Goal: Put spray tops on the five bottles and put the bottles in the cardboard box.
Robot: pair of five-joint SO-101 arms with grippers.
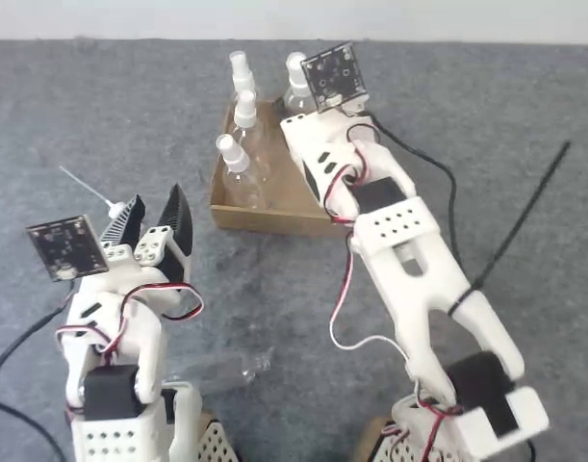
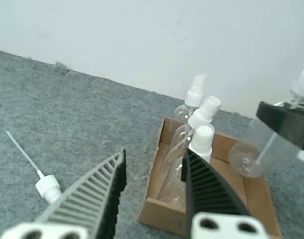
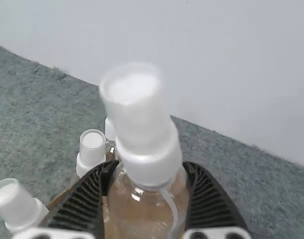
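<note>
Tubing stretched out behind it, one loose spray top [image 1: 108,204] lies on the grey carpet [image 1: 72,106] at ten o'clock from the left gripper [image 1: 159,195]. That gripper's jaws are partly open and empty, likely so they can collect the top. At two o'clock from that gripper sits the cardboard box [image 1: 274,219], with three capped bottles [image 1: 243,115] standing along its nine o'clock side. Above the box's one o'clock corner, the right gripper [image 3: 144,174] pinches a fourth capped bottle [image 1: 295,89] just under the cap, presumably to set it beside the others.
</note>
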